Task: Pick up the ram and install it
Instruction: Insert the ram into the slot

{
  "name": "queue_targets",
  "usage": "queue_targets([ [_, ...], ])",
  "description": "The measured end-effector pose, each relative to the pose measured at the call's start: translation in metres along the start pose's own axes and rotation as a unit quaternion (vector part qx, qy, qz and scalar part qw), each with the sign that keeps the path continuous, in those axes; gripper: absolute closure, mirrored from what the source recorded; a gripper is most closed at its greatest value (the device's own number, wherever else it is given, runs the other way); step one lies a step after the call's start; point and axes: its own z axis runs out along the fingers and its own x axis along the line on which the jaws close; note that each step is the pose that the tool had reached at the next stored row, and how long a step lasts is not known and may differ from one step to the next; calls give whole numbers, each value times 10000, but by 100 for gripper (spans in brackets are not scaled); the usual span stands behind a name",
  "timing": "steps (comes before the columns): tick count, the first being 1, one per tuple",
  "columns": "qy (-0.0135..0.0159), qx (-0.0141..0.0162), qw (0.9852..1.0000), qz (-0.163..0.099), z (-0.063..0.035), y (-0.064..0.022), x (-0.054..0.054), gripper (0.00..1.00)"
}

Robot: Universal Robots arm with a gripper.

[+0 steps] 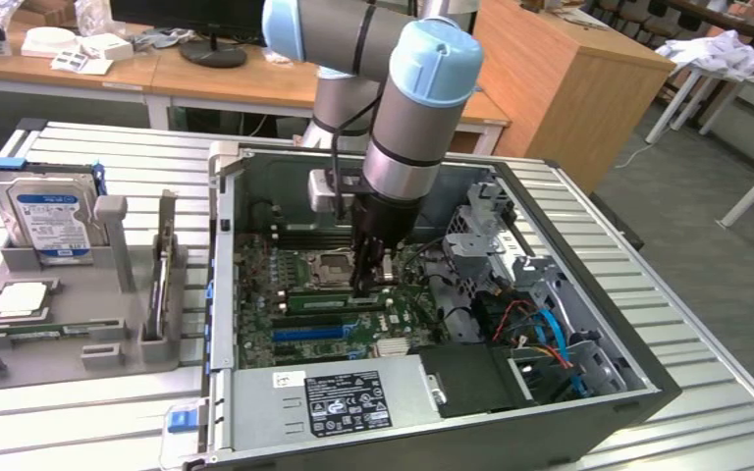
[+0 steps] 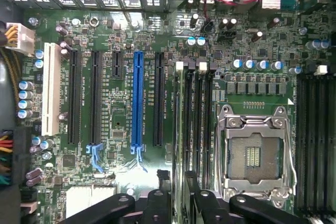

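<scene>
— Green board, dark chips: where's the ram?
— The ram [image 1: 335,300] sits on edge along a black plastic memory slot [image 2: 197,129], beside the metal CPU socket [image 1: 331,263], mid-frame in the exterior view. Its long axis runs left-right there.
— And the gripper?
— The gripper [image 1: 372,280] hangs directly over the ram's right-hand end. Whether it's clamping or loose, I cannot tell.
</scene>
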Motion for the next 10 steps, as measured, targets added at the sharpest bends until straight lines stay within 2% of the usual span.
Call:
queue_targets([
  [10, -1, 0, 10000, 0, -275, 5, -6, 75],
])
